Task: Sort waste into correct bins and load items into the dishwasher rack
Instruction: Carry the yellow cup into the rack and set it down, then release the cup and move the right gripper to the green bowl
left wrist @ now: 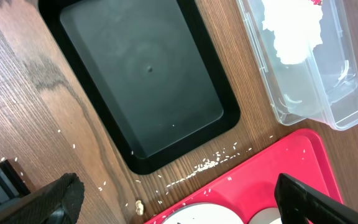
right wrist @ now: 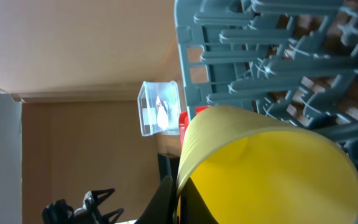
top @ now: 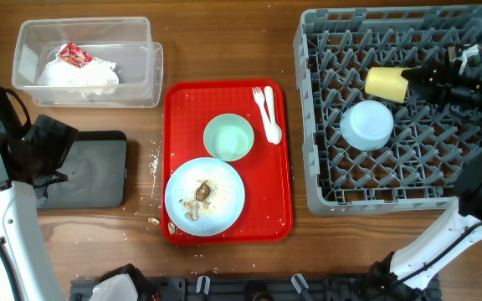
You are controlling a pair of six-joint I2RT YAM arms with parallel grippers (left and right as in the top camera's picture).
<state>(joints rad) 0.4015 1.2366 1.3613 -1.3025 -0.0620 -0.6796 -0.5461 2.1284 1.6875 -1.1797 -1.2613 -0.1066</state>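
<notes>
My right gripper (top: 414,78) is shut on the rim of the yellow-green cup (top: 387,84), which lies on its side over the pegs of the grey dishwasher rack (top: 325,180). In the right wrist view the fingers (right wrist: 166,202) pinch the cup wall (right wrist: 260,168). A light blue bowl (top: 366,125) sits upside down in the rack. My left gripper (left wrist: 179,208) hangs open over the black tray (left wrist: 142,74). On the red tray stand a pale green bowl (top: 228,136), a blue plate (top: 220,209) with food scraps (top: 202,192), and a white fork and spoon (top: 268,113).
The clear tub (top: 141,75) at the back left holds white napkins (top: 82,73) and a red-and-white wrapper (top: 74,55). Pale crumbs (top: 153,163) lie on the wood between the black tray (top: 86,171) and the red tray (top: 279,213). A black bar (top: 241,288) runs along the front edge.
</notes>
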